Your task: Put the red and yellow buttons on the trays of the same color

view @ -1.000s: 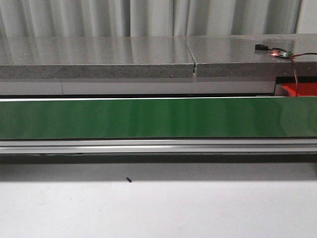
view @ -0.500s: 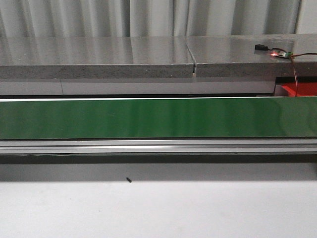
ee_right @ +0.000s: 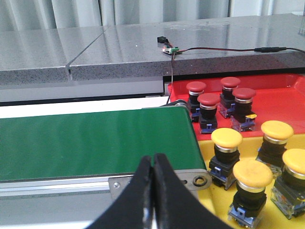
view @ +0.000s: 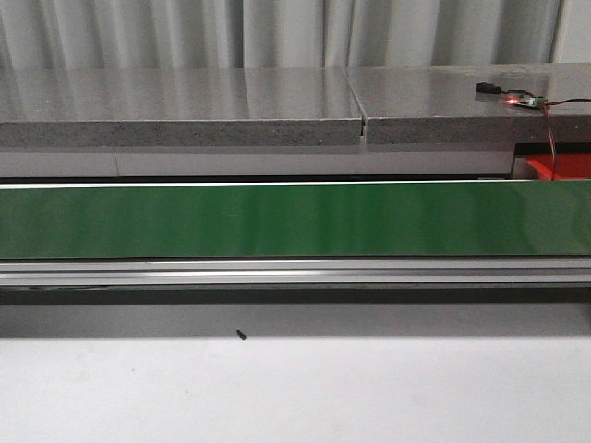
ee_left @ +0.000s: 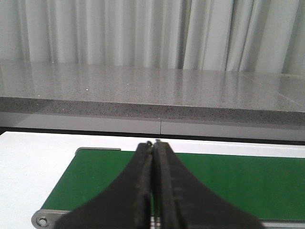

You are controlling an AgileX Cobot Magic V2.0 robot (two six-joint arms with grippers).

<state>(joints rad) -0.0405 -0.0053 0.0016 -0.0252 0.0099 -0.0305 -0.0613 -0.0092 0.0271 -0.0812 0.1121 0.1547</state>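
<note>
Our left hand and right hand are closed, empty; the belt is bare, so a late opening risks missing an arriving button.

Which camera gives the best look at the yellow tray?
The right wrist view: the yellow tray lies beside the belt's end, holding four yellow buttons. The front view shows only a corner of the red tray, no yellow one. The left wrist view shows none.

Belt runs left to right before the counter; trays with buttons lie at its right end.
</note>
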